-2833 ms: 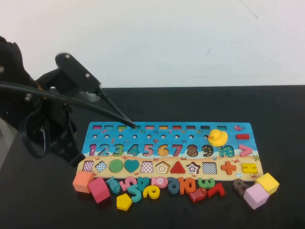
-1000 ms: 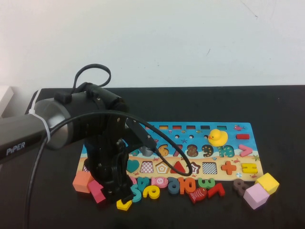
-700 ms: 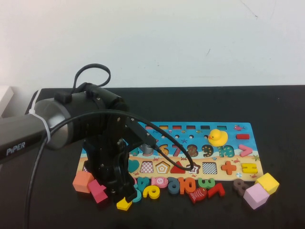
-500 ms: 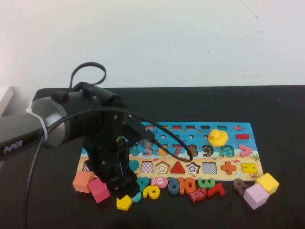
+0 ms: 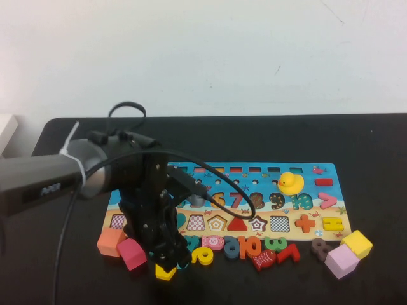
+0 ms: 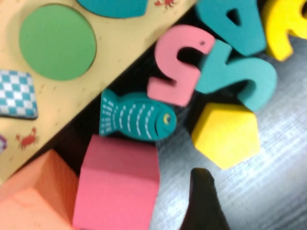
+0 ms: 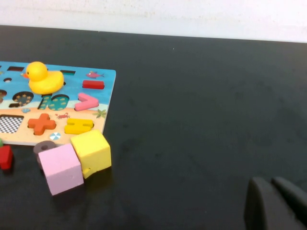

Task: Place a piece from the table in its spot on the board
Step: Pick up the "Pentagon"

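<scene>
The piece, a flat yellow pentagon (image 5: pixel 165 273), lies on the black table (image 5: pixel 267 286) just in front of the board (image 5: pixel 335 190). My left gripper (image 5: pixel 167 259) hangs right over it, open; its arm hides the board's left part. In the left wrist view the pentagon (image 6: pixel 225 135) lies free on the table beside one dark finger (image 6: pixel 204 203), not touching it; the other finger is out of frame. The empty pentagon slot (image 5: pixel 217 223) shows on the sandy strip. My right gripper (image 7: pixel 274 192) is shut and empty over bare table, far right of the board (image 7: pixel 106 103).
Loose pieces crowd the board's front edge: a pink cube (image 6: pixel 117 184), an orange cube (image 6: pixel 29 201), a teal fish (image 6: pixel 136 116), a pink 5 (image 6: pixel 180 62) and teal numbers (image 6: pixel 237 72). A rubber duck (image 5: pixel 290 183) sits on the board. Yellow and lilac cubes (image 5: pixel 348 253) lie at the right.
My left arm swung in from the left, crossed the board and came down over the yellow pentagon. In the last second it came down further. The pentagon has not moved.
</scene>
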